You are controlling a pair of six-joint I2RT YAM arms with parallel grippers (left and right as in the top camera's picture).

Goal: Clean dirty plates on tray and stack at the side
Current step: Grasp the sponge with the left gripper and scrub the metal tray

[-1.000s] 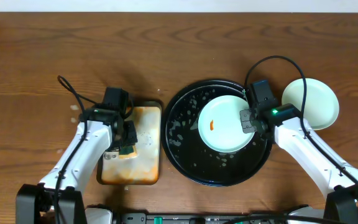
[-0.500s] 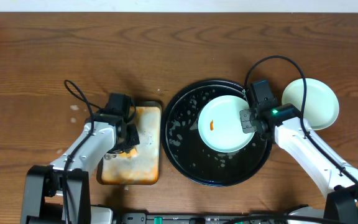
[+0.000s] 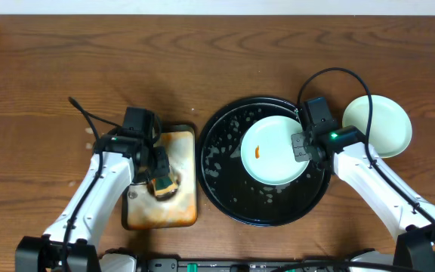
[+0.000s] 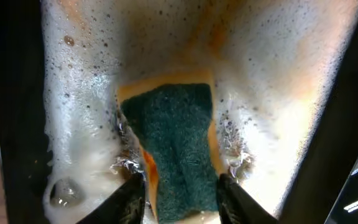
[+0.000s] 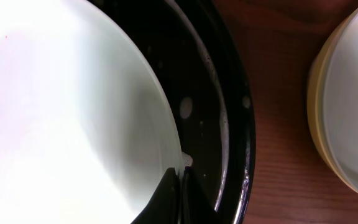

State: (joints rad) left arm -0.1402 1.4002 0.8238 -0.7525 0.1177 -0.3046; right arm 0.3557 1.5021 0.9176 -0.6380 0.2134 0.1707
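A mint-green plate point(image 3: 274, 155) with an orange smear lies in the right half of the black round tray point(image 3: 217, 170), which holds specks of foam. My right gripper point(image 3: 303, 146) is shut on the plate's right rim; in the right wrist view the fingers point(image 5: 179, 178) pinch the rim of the plate point(image 5: 73, 112) inside the tray point(image 5: 232, 124). Stacked pale plates point(image 3: 377, 125) sit on the table right of the tray; their yellow rim shows in the right wrist view point(image 5: 319, 118). My left gripper point(image 3: 161, 178) holds the green-yellow sponge point(image 4: 176, 137) between its fingers point(image 4: 179, 194).
The rusty-orange rectangular tray point(image 3: 178, 208) lies left of the black tray, full of soapy foam point(image 4: 79, 124). Both arms' cables loop above the table. The wooden table's front edge runs close below both trays.
My left gripper has moved only slightly over the orange tray with the sponge, and that tray has shifted slightly. The right arm and plate have not moved.
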